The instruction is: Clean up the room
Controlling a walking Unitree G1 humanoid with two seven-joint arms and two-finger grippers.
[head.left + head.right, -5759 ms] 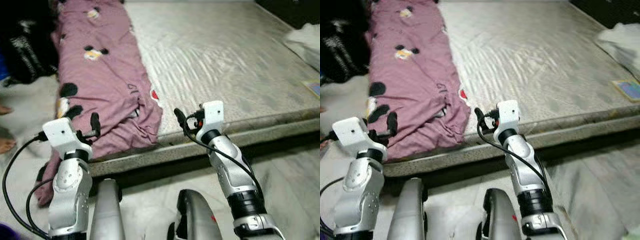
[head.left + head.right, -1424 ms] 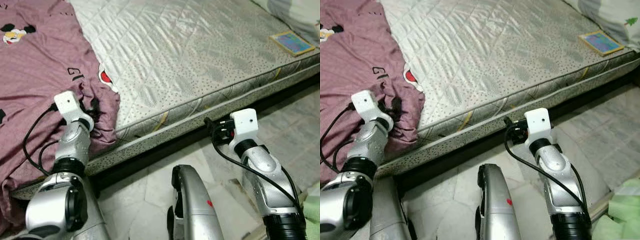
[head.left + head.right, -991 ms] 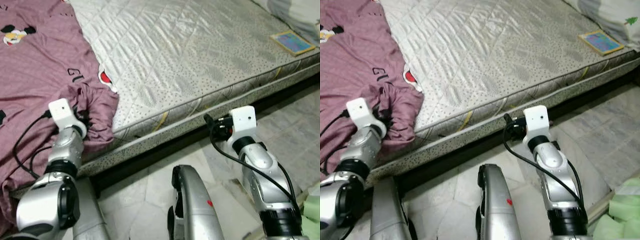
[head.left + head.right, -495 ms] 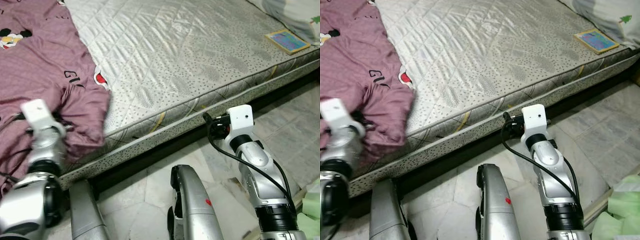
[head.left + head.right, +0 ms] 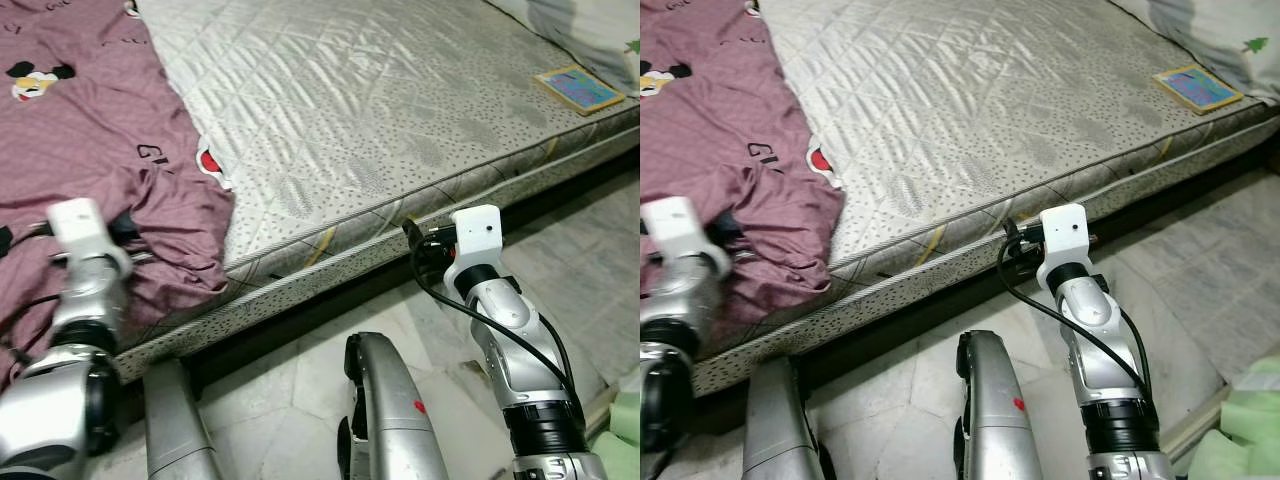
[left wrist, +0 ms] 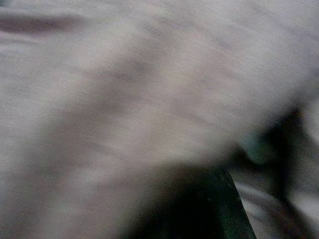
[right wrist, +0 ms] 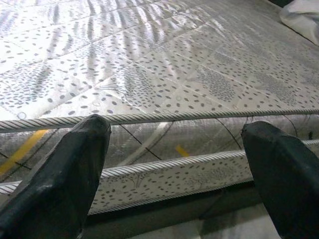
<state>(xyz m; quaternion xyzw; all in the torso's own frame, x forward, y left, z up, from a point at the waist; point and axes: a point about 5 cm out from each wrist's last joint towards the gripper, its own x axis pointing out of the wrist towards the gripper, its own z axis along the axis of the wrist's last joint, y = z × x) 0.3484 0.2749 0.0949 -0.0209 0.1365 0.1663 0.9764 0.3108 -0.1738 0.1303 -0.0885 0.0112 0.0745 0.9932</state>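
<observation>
Left gripper (image 5: 125, 228) has moved down since 1.4 s ago, buried in a bunched fold of the purple blanket (image 5: 90, 130); grip state can't be told, and its wrist view is just blurred purple cloth. Right gripper (image 7: 174, 164) hangs spread wide, empty, at the mattress (image 5: 970, 110) side, floor tiles (image 5: 300, 390) below. Blanket runs lengthwise, near to far, along the mattress's left side; small book (image 5: 580, 87) at the far right.

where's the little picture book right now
The book lies flat on the mattress at its far right corner near the edge, beside a pale pillow, well beyond the right gripper.
</observation>
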